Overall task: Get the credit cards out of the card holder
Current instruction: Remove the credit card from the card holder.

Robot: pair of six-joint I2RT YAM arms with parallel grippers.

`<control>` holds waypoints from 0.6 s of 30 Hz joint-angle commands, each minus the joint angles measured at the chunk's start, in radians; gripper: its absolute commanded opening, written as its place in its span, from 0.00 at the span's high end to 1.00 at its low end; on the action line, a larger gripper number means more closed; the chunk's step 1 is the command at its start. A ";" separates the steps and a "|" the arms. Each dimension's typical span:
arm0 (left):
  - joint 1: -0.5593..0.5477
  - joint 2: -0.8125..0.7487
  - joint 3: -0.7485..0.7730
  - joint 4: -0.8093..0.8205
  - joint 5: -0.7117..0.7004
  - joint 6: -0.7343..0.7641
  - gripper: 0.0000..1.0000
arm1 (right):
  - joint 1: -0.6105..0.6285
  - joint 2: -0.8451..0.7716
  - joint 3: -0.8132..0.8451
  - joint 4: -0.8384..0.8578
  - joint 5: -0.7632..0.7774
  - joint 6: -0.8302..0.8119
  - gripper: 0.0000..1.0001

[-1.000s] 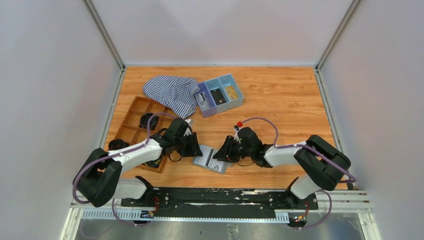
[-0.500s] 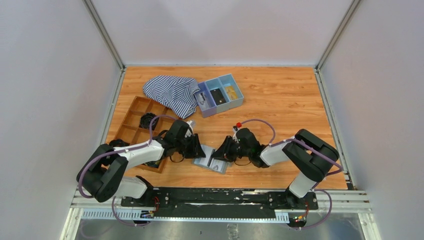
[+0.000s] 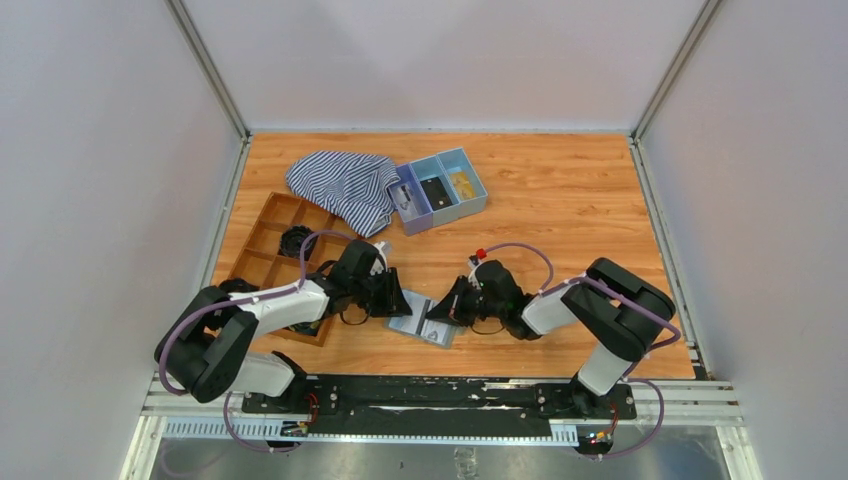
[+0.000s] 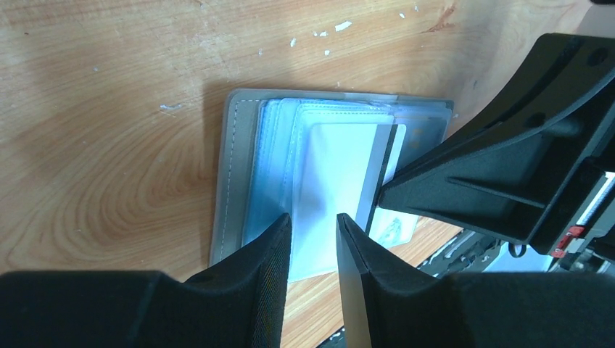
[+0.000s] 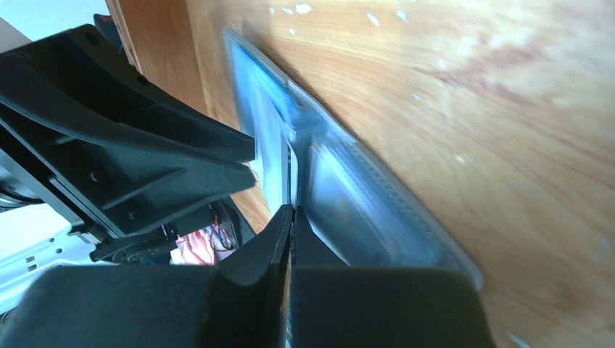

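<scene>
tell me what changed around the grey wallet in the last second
The right gripper closed its jaws at the edge of a pale plastic card in the open flat grey bifold card holder; the left gripper edged closer. Holder, striped cloth and blue three-compartment tray stayed put.

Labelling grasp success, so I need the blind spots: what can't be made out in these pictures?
Right wrist view: whether the shut right fingers pinch a card; the card holder is blurred there.
Left wrist view: one corner of the white card, behind the right fingers.
Top view: the card holder's contents, too small to tell.
</scene>
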 commanded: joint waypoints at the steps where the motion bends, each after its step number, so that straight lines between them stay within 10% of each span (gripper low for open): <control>1: 0.004 0.011 -0.017 -0.022 -0.036 -0.002 0.65 | -0.006 -0.016 -0.079 0.010 -0.003 0.011 1.00; 18: 0.004 0.029 -0.009 -0.043 -0.047 0.015 0.66 | -0.049 -0.164 -0.247 0.003 -0.009 0.013 1.00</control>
